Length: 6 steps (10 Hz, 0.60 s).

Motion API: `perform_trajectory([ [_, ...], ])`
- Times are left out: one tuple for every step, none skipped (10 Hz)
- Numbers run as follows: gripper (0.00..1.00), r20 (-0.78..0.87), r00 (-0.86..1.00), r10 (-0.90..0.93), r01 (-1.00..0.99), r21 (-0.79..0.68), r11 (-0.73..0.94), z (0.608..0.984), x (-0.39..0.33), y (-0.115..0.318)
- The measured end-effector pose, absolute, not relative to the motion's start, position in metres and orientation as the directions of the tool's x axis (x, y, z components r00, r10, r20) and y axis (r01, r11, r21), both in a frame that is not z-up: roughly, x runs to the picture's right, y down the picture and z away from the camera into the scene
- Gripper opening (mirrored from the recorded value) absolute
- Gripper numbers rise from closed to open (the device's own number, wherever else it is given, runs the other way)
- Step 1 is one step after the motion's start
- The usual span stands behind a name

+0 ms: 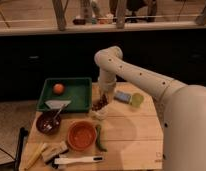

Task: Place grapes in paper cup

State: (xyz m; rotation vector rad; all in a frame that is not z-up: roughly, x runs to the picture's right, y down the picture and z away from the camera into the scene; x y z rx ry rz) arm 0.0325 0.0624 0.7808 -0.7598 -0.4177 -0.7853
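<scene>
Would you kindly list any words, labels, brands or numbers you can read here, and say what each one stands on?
No text can be read anywhere in this view.
The blue packet on the wooden table shows no legible print.
The green tray, orange bowl and paper cup bear no visible marks.
The gripper, low beside the grapes just above the paper cup, shows no label either.
</scene>
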Motion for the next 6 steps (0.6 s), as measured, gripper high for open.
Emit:
perform_trajectory([
  [0.8, 0.596, 0.648, -0.475, 0.759, -0.452, 0.468, 0.7815, 0.0329, 0.0629],
  [0.8, 0.597, 0.647, -0.474, 0.759, -0.452, 0.468, 0.7823, 0.0328, 0.0634],
  [0.8, 0.597, 0.648, -0.473, 0.759, -0.452, 0.469, 0.783, 0.0332, 0.0638],
  [0.8, 0.597, 0.649, -0.471, 0.758, -0.452, 0.471, 0.7835, 0.0343, 0.0637],
  [0.8, 0.597, 0.65, -0.471, 0.757, -0.452, 0.472, 0.7839, 0.0353, 0.0633],
  [0.8, 0.598, 0.65, -0.469, 0.756, -0.452, 0.473, 0.7843, 0.0364, 0.0633],
])
